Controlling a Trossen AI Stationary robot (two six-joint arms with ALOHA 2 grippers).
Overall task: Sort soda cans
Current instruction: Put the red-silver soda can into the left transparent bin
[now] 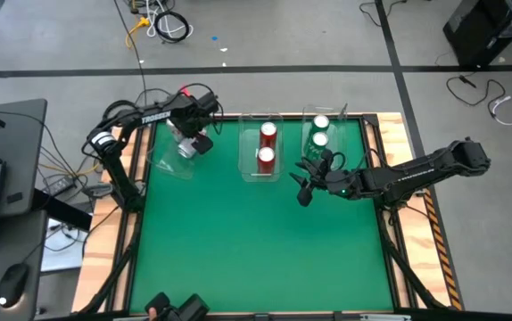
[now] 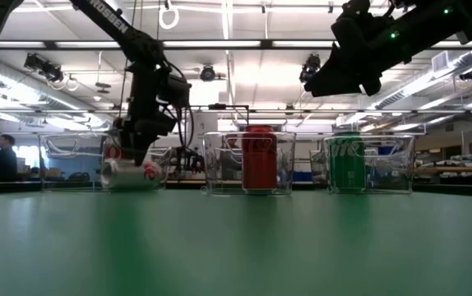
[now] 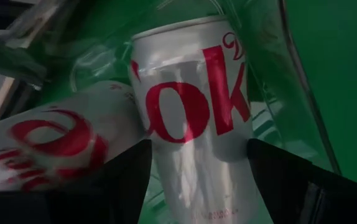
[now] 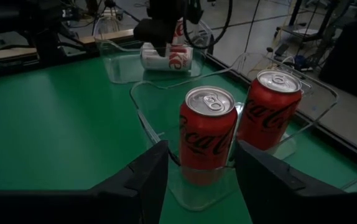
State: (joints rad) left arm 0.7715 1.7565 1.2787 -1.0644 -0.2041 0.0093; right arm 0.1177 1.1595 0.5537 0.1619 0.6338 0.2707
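**Left tool on silver can, left bin**

Left tool (image 1: pixel 190 143) grips a silver Coke can (image 3: pixel 194 118) by its sidewall over the 10 o'clock bin (image 1: pixel 162 160); another lies toppled (image 3: pixel 48 143). Thin, slick, dentable: hold mid-body. Right tool (image 1: pixel 308 178) open, empty.

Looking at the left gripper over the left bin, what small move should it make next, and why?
Probably open the left gripper and lift away. It holds a silver can between its fingers inside the left bin, where another silver can already lies on its side. Red and green cans are already in their bins.
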